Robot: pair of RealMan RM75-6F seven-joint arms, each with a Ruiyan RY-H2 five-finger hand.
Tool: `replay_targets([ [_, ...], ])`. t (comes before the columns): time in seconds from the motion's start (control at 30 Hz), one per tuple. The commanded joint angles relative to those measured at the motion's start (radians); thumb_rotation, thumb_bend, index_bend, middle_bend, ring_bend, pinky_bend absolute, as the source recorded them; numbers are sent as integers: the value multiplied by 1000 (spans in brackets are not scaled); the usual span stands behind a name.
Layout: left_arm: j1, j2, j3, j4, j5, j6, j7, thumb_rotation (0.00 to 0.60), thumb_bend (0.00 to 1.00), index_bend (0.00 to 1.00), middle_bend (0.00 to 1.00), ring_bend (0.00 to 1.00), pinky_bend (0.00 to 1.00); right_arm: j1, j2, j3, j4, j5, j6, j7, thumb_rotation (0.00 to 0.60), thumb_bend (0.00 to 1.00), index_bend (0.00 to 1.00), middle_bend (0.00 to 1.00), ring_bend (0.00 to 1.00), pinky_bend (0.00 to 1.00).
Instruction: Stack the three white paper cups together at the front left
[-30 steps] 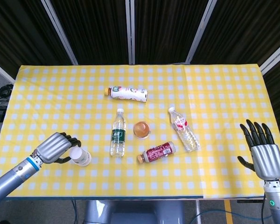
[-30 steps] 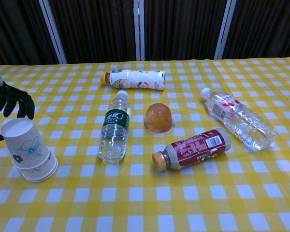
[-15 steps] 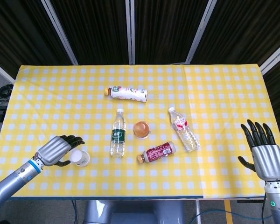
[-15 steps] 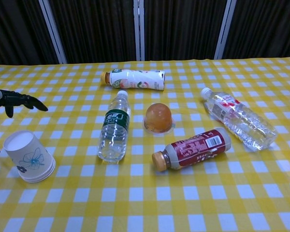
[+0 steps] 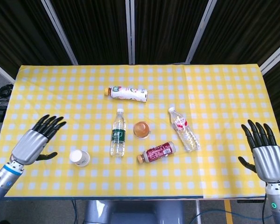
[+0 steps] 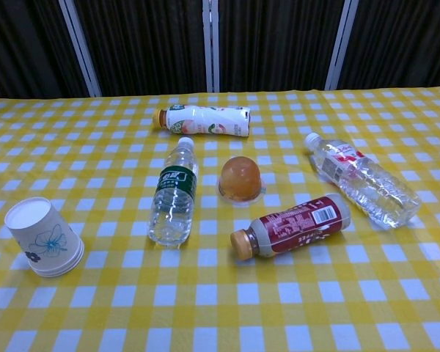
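The cups [image 5: 79,157] are released by the left hand [image 5: 33,143], which is now drawn back to the left with fingers spread. The stack is set down upside down, flat on the cloth.

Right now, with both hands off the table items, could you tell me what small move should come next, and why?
Probably none on the cups: the paper cup stack already stands nested, mouth down, at the front left, touched by nothing. The left hand is open and apart from it; the right hand is open at the far side. I would just ease the left hand a little farther away.
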State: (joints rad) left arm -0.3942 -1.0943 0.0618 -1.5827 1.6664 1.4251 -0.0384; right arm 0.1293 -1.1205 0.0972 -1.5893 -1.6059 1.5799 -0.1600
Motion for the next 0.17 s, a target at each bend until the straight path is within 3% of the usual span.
replay_targets([
  [0.03, 112, -13, -12, -57, -58, 109, 80, 600, 60, 0, 0, 0, 0, -3, 1, 3, -5, 11, 0, -9, 600, 0, 0, 0, 0, 0],
  [0.17, 174, 40, 19, -153, -70, 137, 159, 600, 60, 0, 0, 0, 0, -7, 12, 9, -27, 32, -5, -7, 600, 0, 0, 0, 0, 0],
])
